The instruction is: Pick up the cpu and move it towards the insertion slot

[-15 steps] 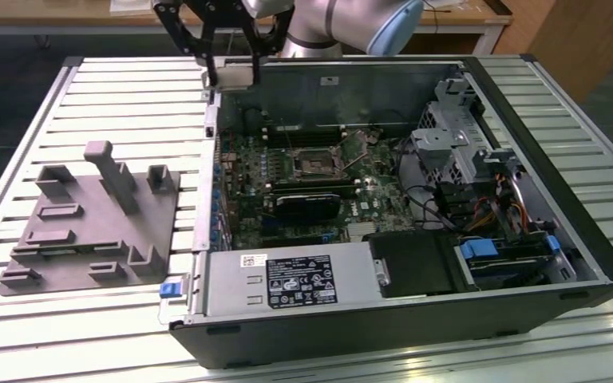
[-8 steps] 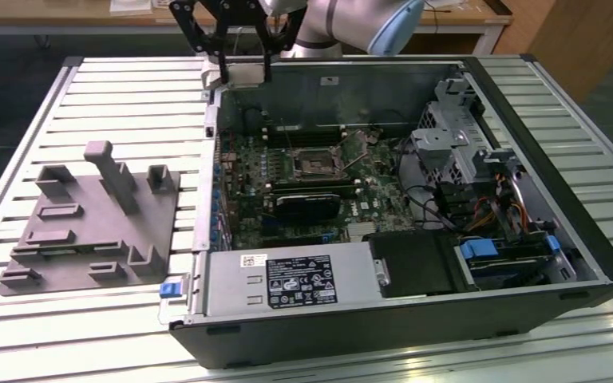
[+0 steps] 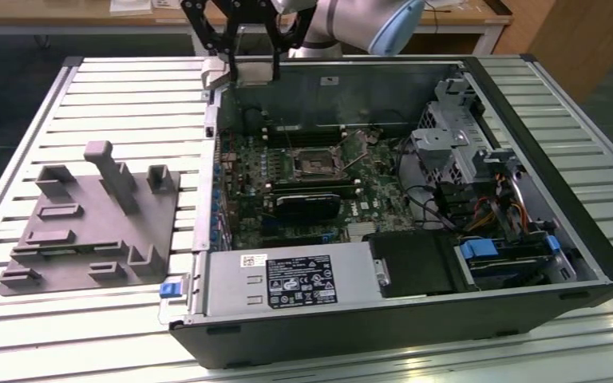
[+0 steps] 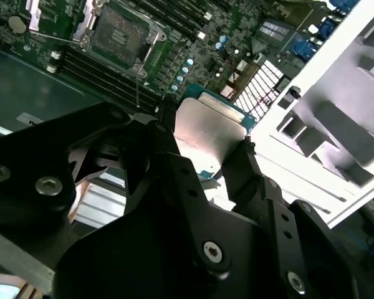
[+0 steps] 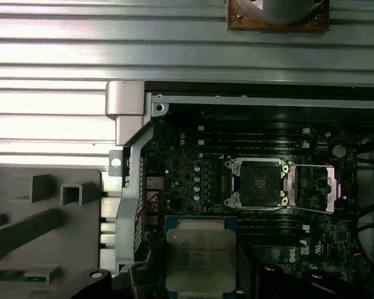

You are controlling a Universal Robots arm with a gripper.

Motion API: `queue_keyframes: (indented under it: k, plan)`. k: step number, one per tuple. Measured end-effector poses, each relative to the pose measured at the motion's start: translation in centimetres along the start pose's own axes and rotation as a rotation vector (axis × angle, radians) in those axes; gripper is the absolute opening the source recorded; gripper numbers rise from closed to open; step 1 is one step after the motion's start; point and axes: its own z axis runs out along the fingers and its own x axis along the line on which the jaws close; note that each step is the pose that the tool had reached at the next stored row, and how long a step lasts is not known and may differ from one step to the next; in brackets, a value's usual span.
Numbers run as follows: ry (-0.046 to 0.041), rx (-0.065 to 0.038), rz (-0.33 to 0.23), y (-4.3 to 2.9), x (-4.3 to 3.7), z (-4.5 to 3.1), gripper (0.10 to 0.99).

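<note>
holding the cpu point(image 5: 201, 260) by two opposite edges, the gripper point(image 4: 202, 140) is closed on the chip and carries it in the air above the far-left corner of the open computer case point(image 3: 594, 263), as the exterior view shows it. gripping at the edges leaves the shiny metal top and the underside untouched, which is probably why the chip is held this way; in both wrist views the flat silver face sits between the black fingers point(image 4: 249, 168) with its green border just showing. the insertion slot point(image 5: 257, 182) lies on the motherboard point(image 3: 253, 215) with its silver frame swung open beside it, its dark centre bare and ready, and the cpu is still apart from it, nearer the case wall than the socket. in the exterior view the slot point(image 3: 315, 162) sits toward the middle of the board, to the right of and nearer than the gripper point(image 3: 240, 68). the grey fixture plate point(image 3: 93, 239) lies on the slatted table point(image 3: 41, 335) to the exterior view's left of the case. the carrying step looks partly done.
</note>
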Motion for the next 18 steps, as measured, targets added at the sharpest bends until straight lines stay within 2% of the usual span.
queue_keyframes:
  k: [18]
  plan:
    - [-0.0007,0.000,0.019,1.15,-2.94,0.19,0.545]
